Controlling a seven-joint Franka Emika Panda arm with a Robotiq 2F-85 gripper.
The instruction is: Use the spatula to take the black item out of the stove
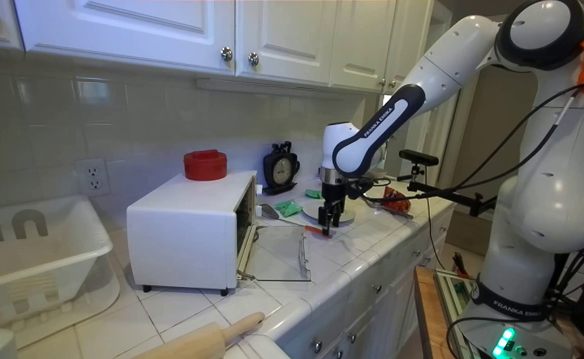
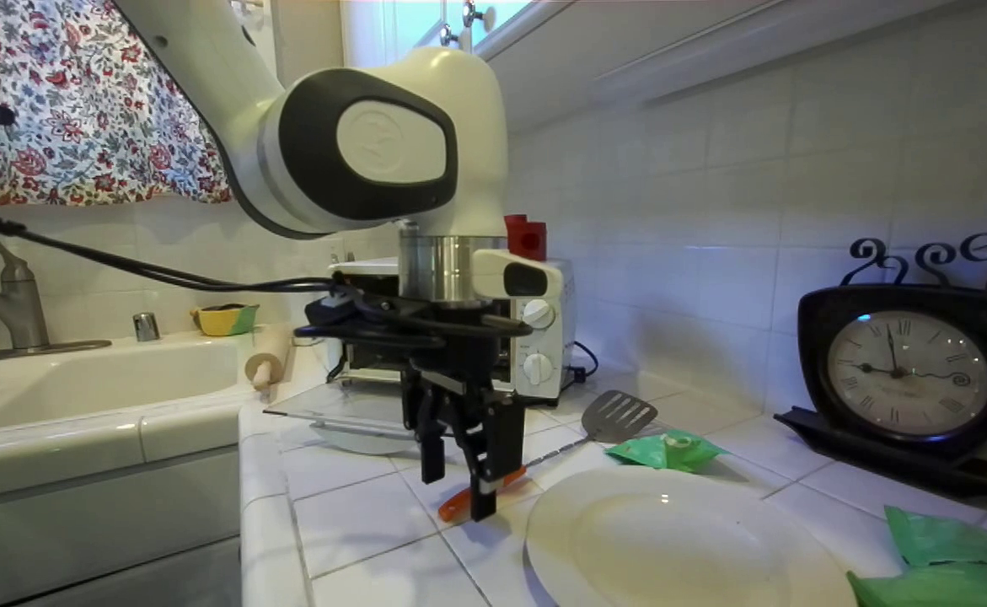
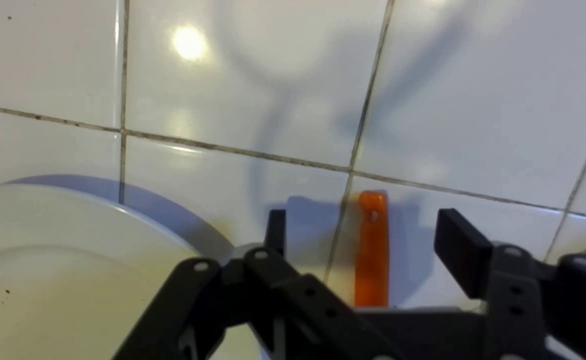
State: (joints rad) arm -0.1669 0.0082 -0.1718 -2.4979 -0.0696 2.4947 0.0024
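The pincer gapes astride the spatula handle, a plate just beside, the lowered stove door near.

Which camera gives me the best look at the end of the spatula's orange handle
The wrist view: it looks down on the spatula's orange handle, its end large and uncovered between the open fingers of the gripper. Both exterior views show the handle smaller, a finger crossing in front, but include the spatula's head.
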